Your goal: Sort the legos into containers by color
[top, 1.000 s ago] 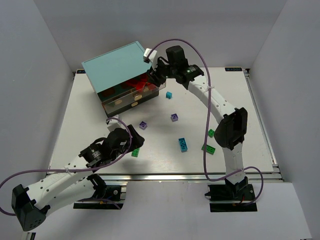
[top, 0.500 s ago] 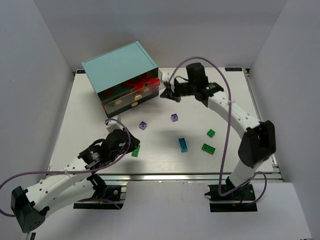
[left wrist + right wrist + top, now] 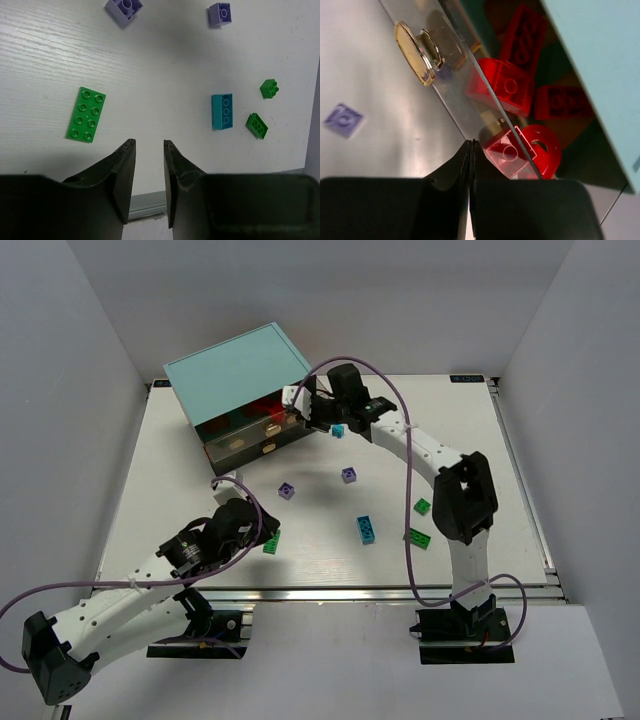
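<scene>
Red studded plastic bricks (image 3: 512,90) lie in an upper translucent brownish drawer (image 3: 268,410) of the boxy light-teal cabinet (image 3: 235,370). The right end effector (image 3: 471,144), pinched closed and empty, sits against that drawer's front. In front of the cabinet, purple bricks (image 3: 124,7), a cyan brick (image 3: 222,111) and small green bricks (image 3: 256,125) dot the white bench (image 3: 480,440). The left end effector (image 3: 149,143) hovers beside a flat green brick (image 3: 86,114) — slightly parted, holding nothing.

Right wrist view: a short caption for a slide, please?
Shut right gripper at the translucent drawer with red legos inside.
</scene>
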Controlling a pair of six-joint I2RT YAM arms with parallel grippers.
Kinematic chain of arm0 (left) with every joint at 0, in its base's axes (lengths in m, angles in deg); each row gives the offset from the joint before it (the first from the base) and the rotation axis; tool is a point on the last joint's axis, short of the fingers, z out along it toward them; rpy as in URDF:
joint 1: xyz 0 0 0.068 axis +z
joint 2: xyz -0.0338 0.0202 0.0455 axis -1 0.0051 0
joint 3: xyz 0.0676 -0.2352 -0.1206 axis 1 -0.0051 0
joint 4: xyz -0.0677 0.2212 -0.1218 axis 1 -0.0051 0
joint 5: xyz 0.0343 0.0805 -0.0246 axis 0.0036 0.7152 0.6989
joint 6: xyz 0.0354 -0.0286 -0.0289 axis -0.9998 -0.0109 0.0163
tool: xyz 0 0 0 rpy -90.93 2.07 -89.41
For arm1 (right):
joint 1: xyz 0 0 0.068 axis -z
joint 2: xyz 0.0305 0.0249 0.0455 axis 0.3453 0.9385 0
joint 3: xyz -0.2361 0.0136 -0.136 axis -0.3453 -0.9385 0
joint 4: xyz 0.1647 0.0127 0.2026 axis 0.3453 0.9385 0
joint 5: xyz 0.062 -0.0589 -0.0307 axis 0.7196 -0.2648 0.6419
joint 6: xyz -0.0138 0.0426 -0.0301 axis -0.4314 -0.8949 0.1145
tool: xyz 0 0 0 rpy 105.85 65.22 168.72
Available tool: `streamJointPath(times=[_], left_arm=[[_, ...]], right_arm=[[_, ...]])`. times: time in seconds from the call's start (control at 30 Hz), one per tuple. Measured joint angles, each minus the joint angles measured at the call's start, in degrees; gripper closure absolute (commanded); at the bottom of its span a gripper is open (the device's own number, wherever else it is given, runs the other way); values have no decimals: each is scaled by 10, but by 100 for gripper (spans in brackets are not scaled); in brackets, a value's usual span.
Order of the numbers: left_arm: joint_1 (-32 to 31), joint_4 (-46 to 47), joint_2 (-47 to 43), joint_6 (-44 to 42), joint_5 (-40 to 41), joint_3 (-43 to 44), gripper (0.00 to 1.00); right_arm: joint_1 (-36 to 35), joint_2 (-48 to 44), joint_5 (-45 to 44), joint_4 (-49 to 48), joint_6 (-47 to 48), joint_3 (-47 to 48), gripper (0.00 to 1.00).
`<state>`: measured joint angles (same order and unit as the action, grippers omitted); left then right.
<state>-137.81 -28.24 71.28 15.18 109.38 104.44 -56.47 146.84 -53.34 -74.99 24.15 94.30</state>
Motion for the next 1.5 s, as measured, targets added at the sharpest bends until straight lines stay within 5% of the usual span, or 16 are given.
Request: streamJointPath(times=[0.67, 0.87, 0.9, 1.03, 1.07, 1.13, 1.2, 1.27, 1.5], left_arm=[[0, -10, -11, 0, 14, 0, 54], [0, 2, -10, -3, 21, 0, 73], [0, 10, -9, -5, 25, 0, 87], [2, 36, 23, -12, 56, 3, 99], [3, 33, 40, -12, 69, 9, 99], [9, 16, 92, -8, 94, 33, 80], [19, 3, 149, -4, 118, 66, 73], [37, -9, 205, -3, 134, 104, 50], [137, -37, 425, -44, 127, 281, 27]], right_arm=[[-30, 128, -140, -57, -47, 159, 100], [-24, 97, -126, -77, -70, 104, 100], [-21, 76, -120, -78, -80, 72, 100], [-1, -28, -88, -66, -160, -48, 39], [9, -55, -76, -61, -185, -68, 34], [30, -100, -53, -47, -228, -91, 30], [58, -141, -25, -37, -271, -108, 30], [91, -178, 7, -23, -312, -128, 32], [178, -225, 89, 33, -364, -193, 32]])
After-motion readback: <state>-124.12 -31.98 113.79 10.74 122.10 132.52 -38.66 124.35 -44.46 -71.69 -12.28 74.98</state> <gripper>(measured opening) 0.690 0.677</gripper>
